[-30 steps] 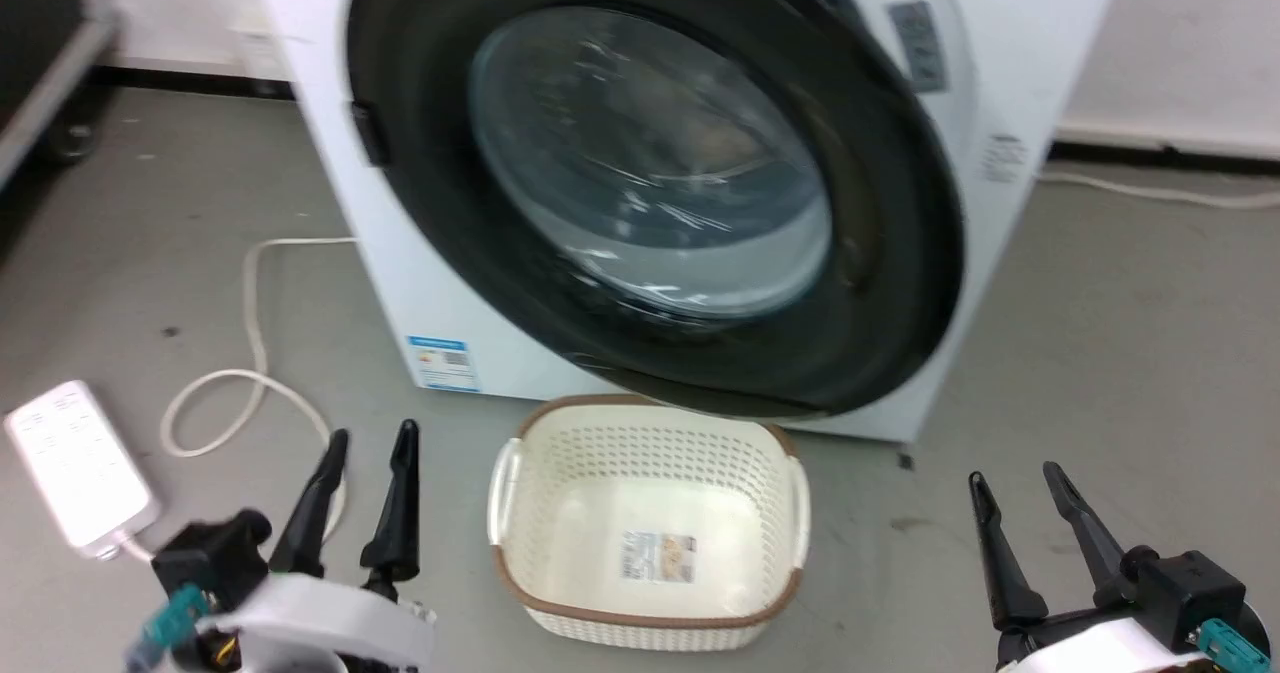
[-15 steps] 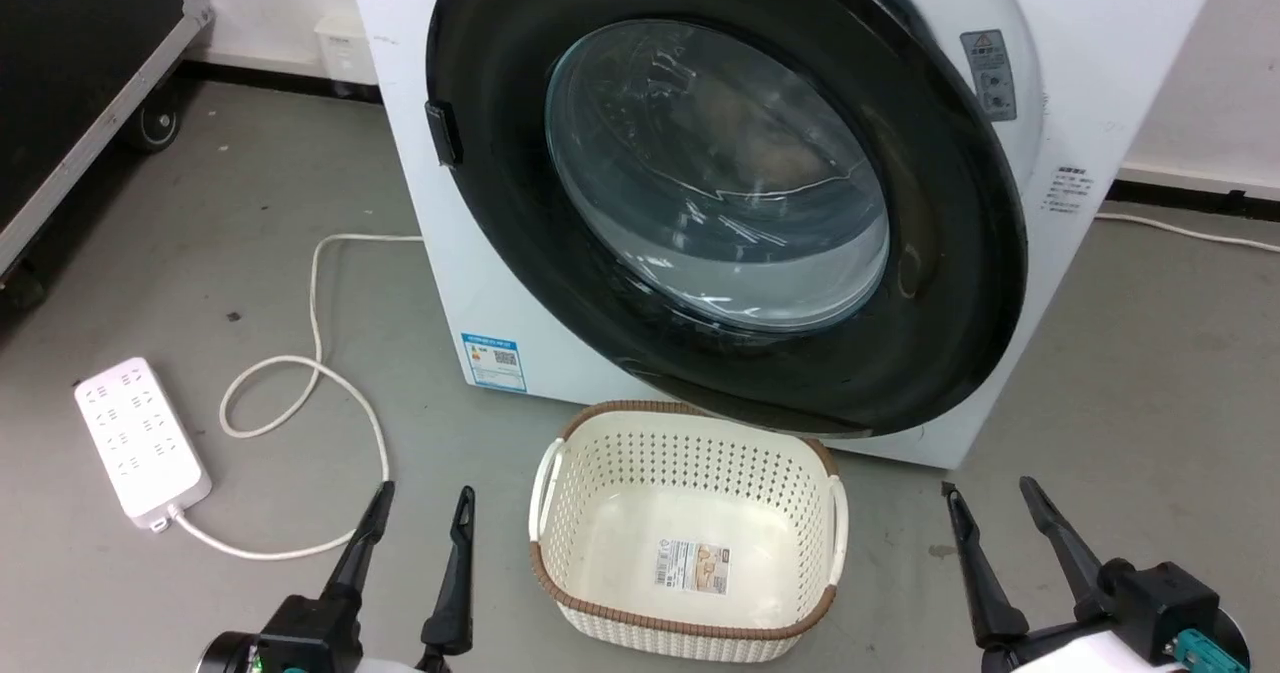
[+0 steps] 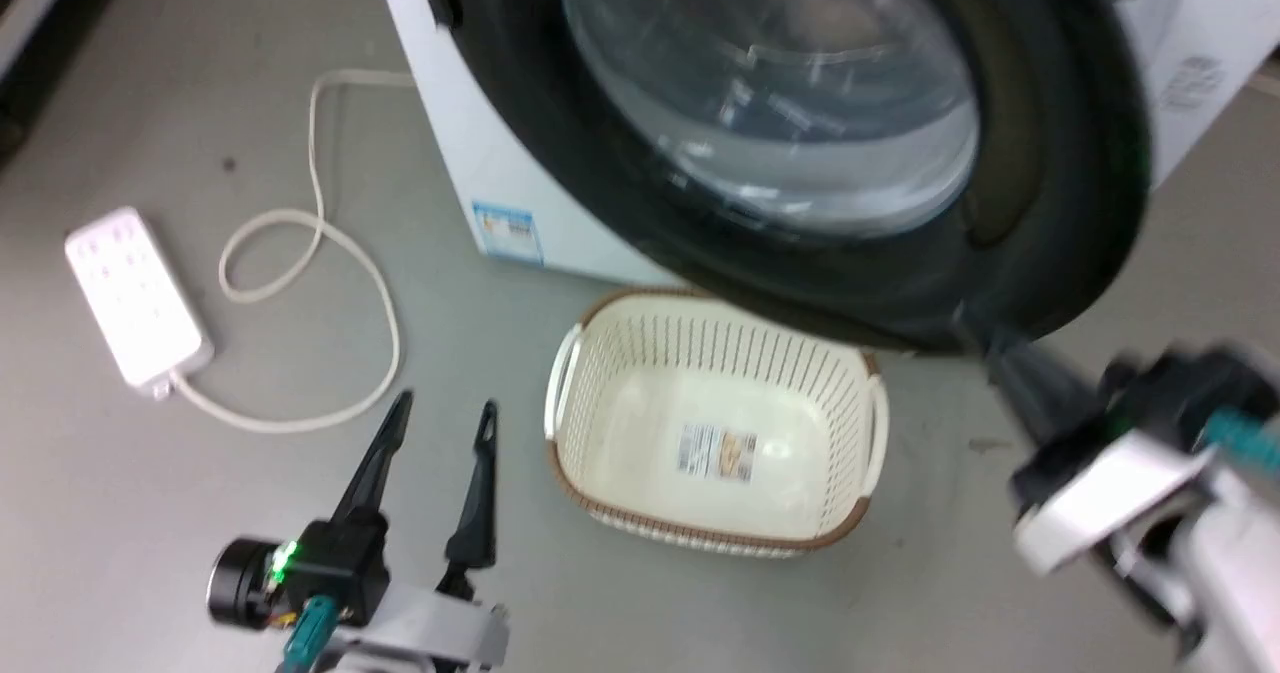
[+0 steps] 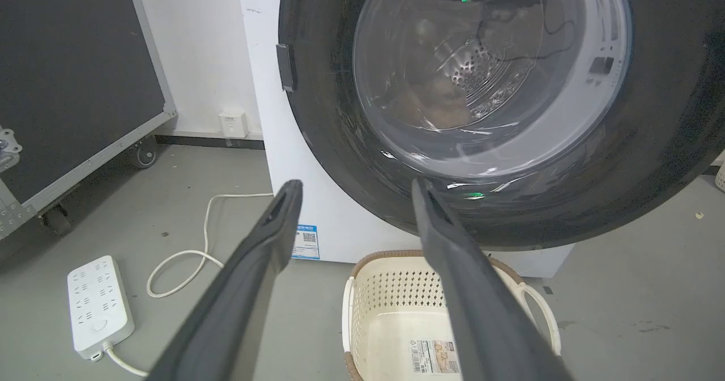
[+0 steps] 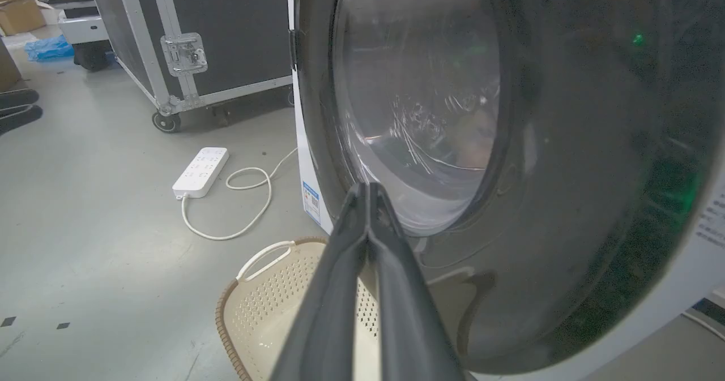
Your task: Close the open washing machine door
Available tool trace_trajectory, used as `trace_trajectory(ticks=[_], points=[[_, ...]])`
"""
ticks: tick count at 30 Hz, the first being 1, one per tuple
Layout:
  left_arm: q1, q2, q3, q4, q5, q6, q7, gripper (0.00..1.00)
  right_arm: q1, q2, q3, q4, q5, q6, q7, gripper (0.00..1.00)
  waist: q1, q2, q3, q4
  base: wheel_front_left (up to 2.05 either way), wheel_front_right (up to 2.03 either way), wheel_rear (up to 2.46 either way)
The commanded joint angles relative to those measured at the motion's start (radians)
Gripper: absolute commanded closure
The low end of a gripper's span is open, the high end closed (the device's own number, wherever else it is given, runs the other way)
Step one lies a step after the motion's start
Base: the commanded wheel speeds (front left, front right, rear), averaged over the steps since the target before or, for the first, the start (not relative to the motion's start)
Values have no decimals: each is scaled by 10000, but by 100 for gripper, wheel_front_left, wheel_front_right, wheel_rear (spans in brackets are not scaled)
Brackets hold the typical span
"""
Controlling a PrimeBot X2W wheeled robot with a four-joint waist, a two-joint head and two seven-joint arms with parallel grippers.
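Observation:
The washing machine door (image 3: 1050, 153), a wide black ring around a bulging clear glass window (image 3: 780, 93), stands slightly off the white machine front (image 3: 470, 153). My right gripper (image 3: 995, 353) is blurred at the door's lower right rim. In the right wrist view its fingers are pressed together with nothing between them, and the right gripper (image 5: 367, 187) points at the door (image 5: 595, 171) close to the glass. My left gripper (image 3: 443, 403) is open over the floor, left of the basket. In the left wrist view the left gripper (image 4: 355, 184) faces the door (image 4: 651, 143) from a distance.
A cream perforated basket (image 3: 865, 433) sits on the floor right under the door. A white power strip (image 3: 130, 298) and its looped cable (image 3: 330, 243) lie to the left. A black wheeled flight case (image 5: 226, 30) stands beyond them.
The head camera has tilted down and closer. My right gripper has moved from the lower right to the door's lower rim, and its fingers have gone from open to shut. The left gripper stays open.

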Motion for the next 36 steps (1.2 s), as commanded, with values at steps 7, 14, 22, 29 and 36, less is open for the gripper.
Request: trace_trajectory(ticks=[7,14,22,29,36], points=[[-606,-344,-73,-31,253,-41,-53,0,-2185,-1106,36,1686,1431,-7,674,100,-3,-1,976,551,0,0,0],[-907,-489,-157,-6,369,-152,-53,0,-3694,-1646,221,3046,2199,-7,667,100,-3,-1,1481,767,0,0,0],[-1318,-611,-229,47,447,-147,-53,0,-5687,-1834,-197,4989,2510,-7,668,100,-3,-1,1937,919,0,0,0],[-1428,-667,-215,135,440,-135,-53,0,-6635,-1551,-316,6264,2487,-7,581,100,-3,-1,1970,918,0,0,0],[-1350,-693,-59,187,399,-125,-53,0,-6625,-1240,-52,6982,2508,-7,84,100,-3,-1,1541,801,0,0,0]])
